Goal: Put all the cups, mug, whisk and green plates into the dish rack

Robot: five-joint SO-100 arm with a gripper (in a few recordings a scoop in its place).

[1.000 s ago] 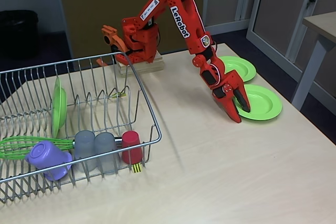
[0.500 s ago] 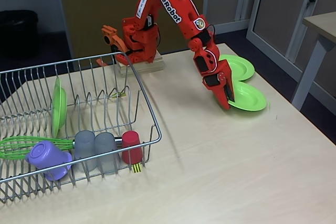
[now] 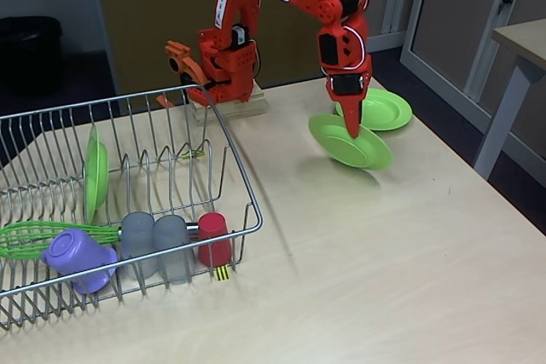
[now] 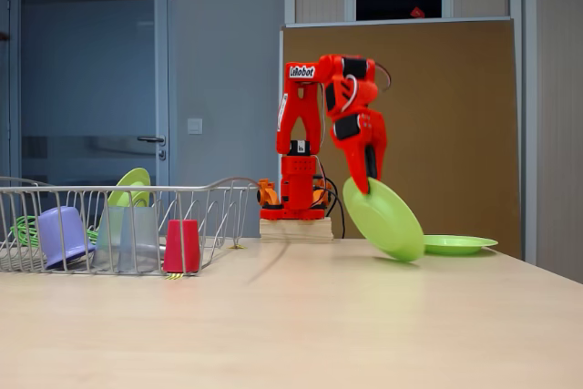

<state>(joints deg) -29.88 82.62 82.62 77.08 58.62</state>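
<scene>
The rack [image 3: 128, 202] holds one plate [image 3: 95, 172], whisk [image 3: 51, 236], mug [image 3: 77, 259] and cups [image 3: 171, 245]; the fingers [image 3: 352, 121] are clamped on a tilted plate's [image 3: 345, 144] rim, clear of the table [image 3: 384, 270].

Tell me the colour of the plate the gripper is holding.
Bright lime green plate; clearest in this fixed view from above.

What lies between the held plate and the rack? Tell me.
Only bare table: in both fixed views, nothing stands between the plate in the claw and the rack. The other loose plate lies beyond it.

Black bin [image 3: 30, 49] back left; grey table [image 3: 520, 44] — right edge
</scene>
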